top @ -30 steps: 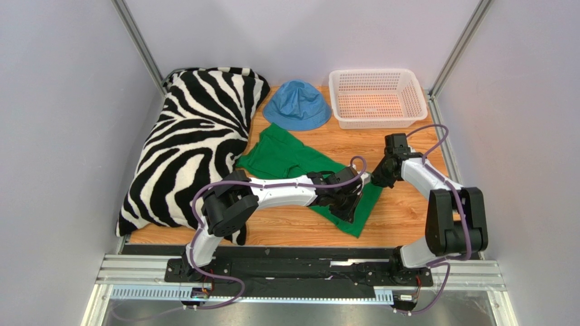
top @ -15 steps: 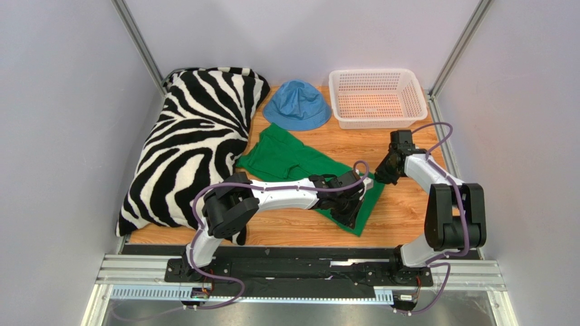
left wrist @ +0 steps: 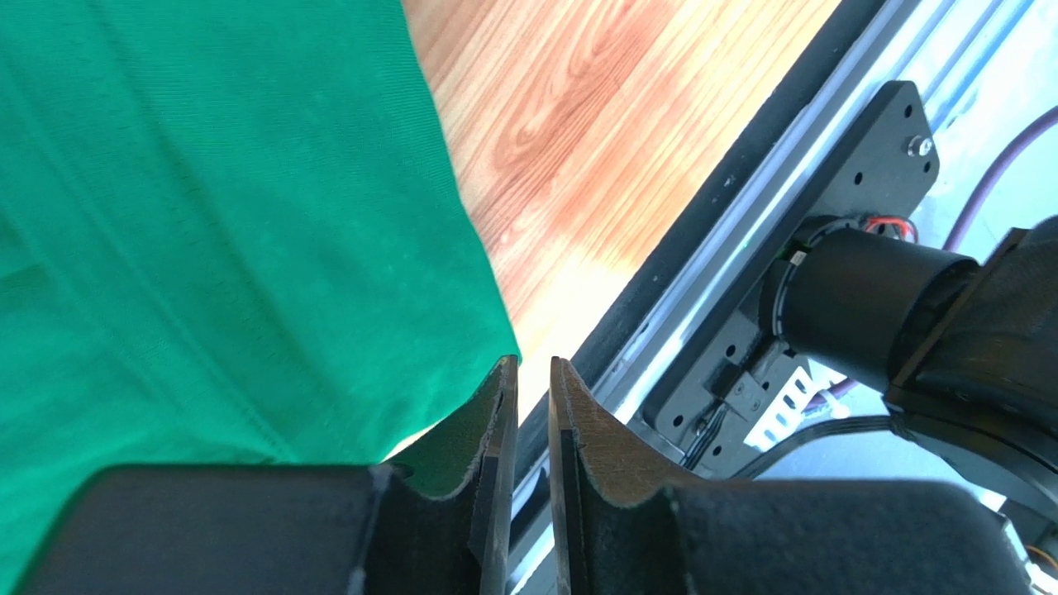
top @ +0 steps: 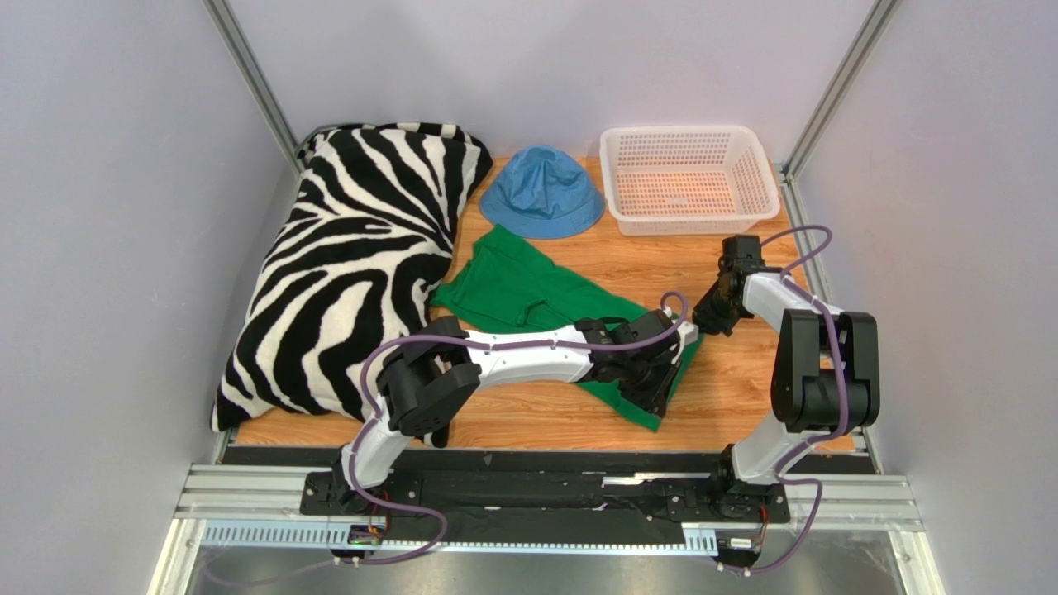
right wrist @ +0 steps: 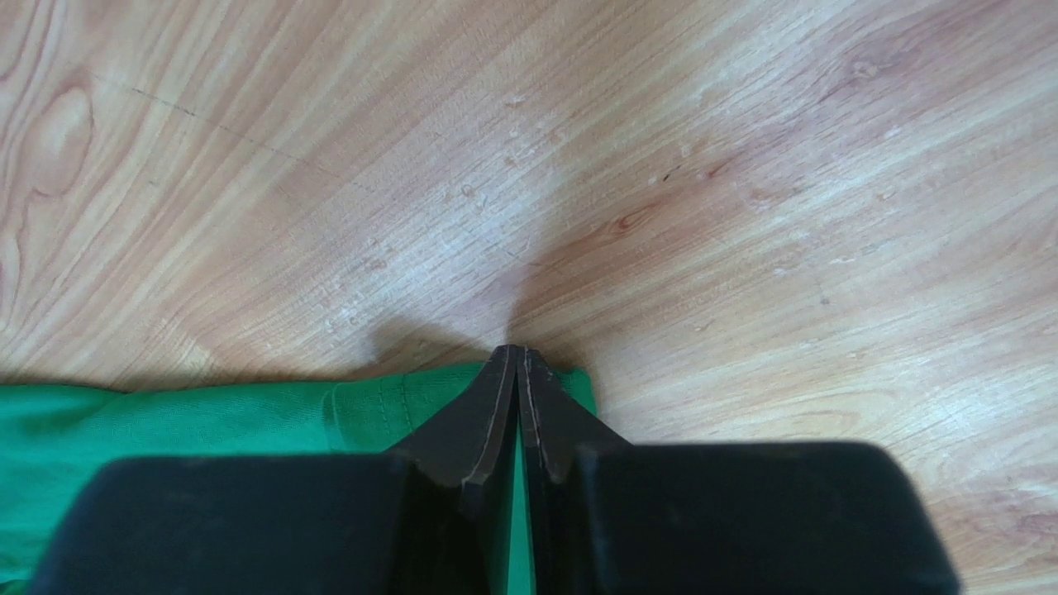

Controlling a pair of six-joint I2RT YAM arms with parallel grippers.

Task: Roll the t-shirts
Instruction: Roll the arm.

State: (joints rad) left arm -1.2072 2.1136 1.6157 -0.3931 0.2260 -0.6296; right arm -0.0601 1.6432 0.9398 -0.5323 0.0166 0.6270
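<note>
The bright green t-shirt (top: 522, 291) lies flat on the wooden table, slanting from the middle toward the near right. My right gripper (top: 705, 320) is at its far right corner. In the right wrist view this gripper (right wrist: 517, 353) is shut on the green cloth (right wrist: 186, 428), and cloth shows between the jaws. My left gripper (top: 658, 378) hovers over the shirt's near right edge. In the left wrist view its jaws (left wrist: 528, 366) stand almost together with a thin slit and nothing between them, right at the shirt's (left wrist: 186, 186) corner.
A zebra-striped pillow (top: 348, 273) fills the left side. A blue bucket hat (top: 543, 192) lies at the back middle, and a white basket (top: 687, 180) at the back right. The black base rail (left wrist: 745, 248) runs along the table's near edge.
My right gripper has moved slightly right and down toward the table. My left gripper has slid to the right along the shirt's near edge.
</note>
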